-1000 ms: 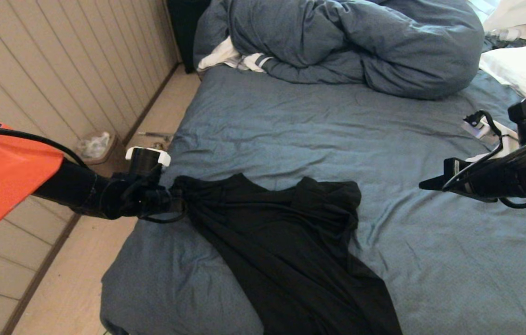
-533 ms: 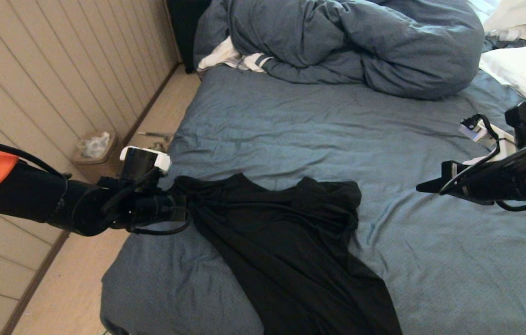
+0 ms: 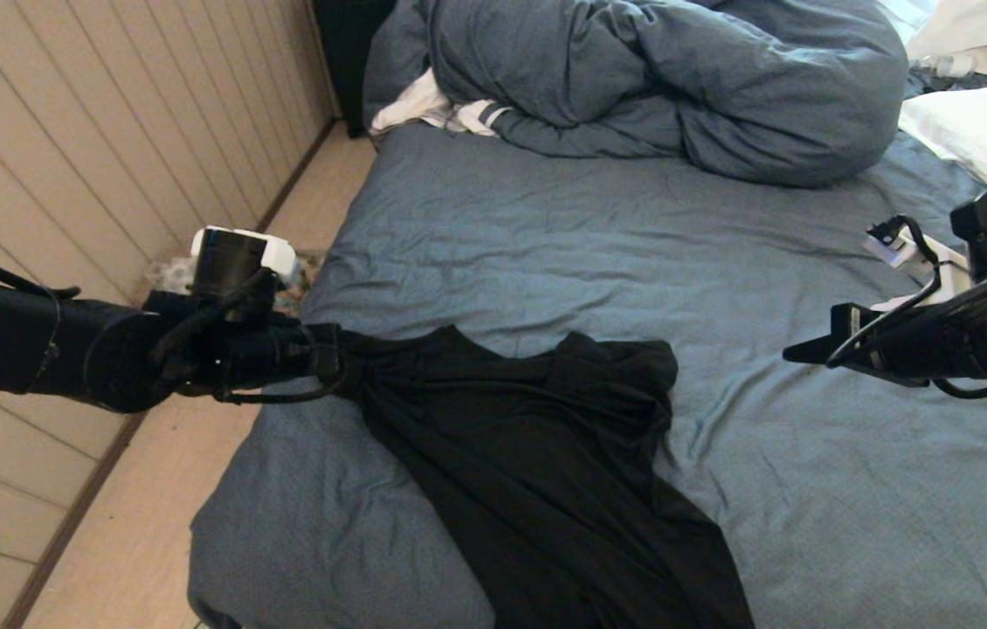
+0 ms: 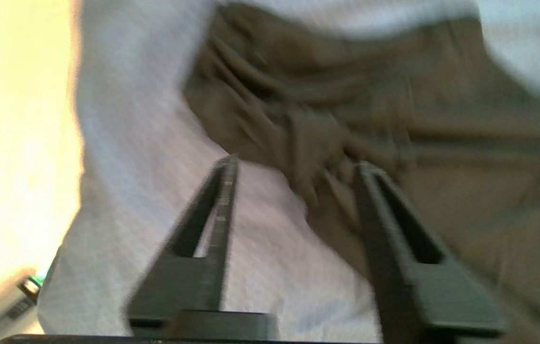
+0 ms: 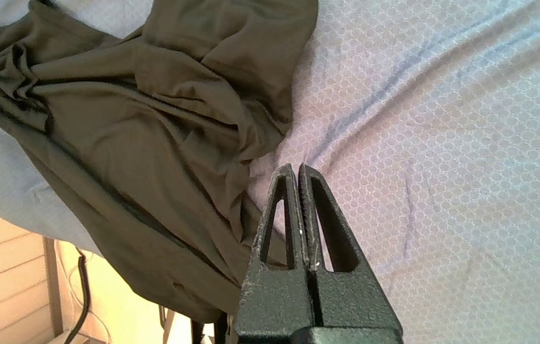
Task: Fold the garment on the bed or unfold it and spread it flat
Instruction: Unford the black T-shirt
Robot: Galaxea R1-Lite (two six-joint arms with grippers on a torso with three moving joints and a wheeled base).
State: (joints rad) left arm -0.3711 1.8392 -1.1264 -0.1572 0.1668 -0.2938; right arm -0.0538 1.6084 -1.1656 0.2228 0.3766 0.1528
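**Black shirt lies at the left bed edge**

I see the wide bed with slate-blue wrinkled sheet (image 3: 598, 236). The thin black T-shirt garment (image 3: 537, 445) lies crumpled toward seven o'clock. My left gripper (image 4: 294, 165), jaws apart, straddles its bunched corner at nine o'clock. My right gripper (image 5: 296, 167), jaws pressed together and empty, hovers at three o'clock.

Head view: high up, looking forward and down over the bed (image 3: 546, 227), wide, taking in the garment (image 3: 546, 454), the duvet (image 3: 659, 79) at the far end, the wall (image 3: 65, 157) on the left. Left wrist view: close, just behind the left tool (image 4: 294, 165), facing the garment's (image 4: 370, 110) bunched edge near the bed's side. Right wrist view: somewhat higher, behind the right tool (image 5: 296, 167), facing down at sheet and garment (image 5: 155, 124). Shared by all three: garment and blue sheet.
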